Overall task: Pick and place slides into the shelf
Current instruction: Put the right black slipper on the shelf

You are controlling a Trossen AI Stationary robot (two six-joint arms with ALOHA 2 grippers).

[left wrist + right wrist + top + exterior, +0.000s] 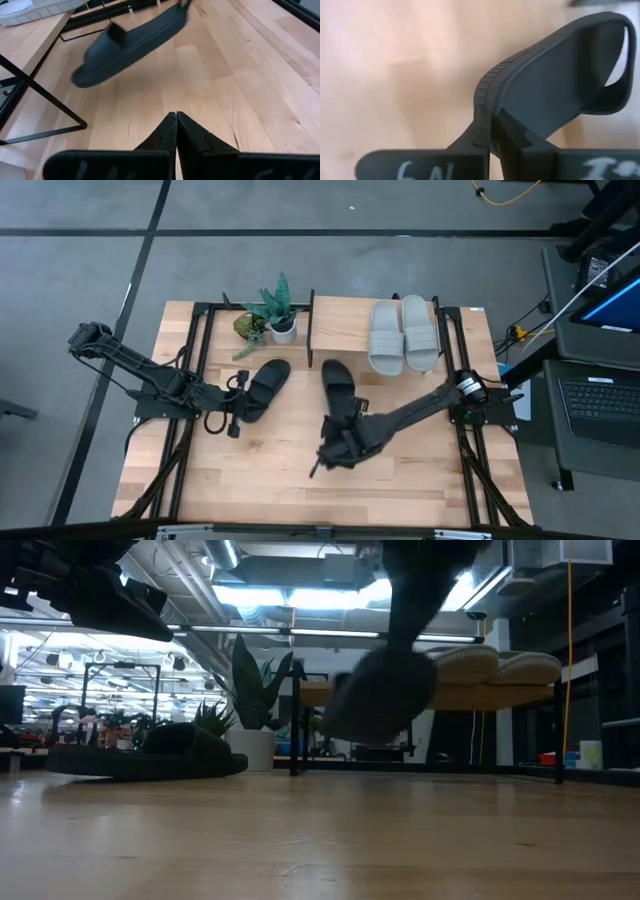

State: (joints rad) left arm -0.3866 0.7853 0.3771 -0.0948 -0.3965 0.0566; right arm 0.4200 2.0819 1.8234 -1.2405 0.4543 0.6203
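Mid-tabletop [260, 480], right gripper [492, 137] has its jaws pinching the heel rim of 1 black slide [338, 385], lifted clear. It looks light, foam-soft and flexible; a rim grip may let it swing. Left gripper [176, 131] idles beside the other black slide [265, 385], jaws pressed together. 2 grey slides [403, 335] sit on the shelf [335, 330].

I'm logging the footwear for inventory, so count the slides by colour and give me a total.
Light grey slides: 2, side by side on the shelf: and.
Black slides: 2, one lying on the table, one held by the right tool at.
Total: 4 slides.
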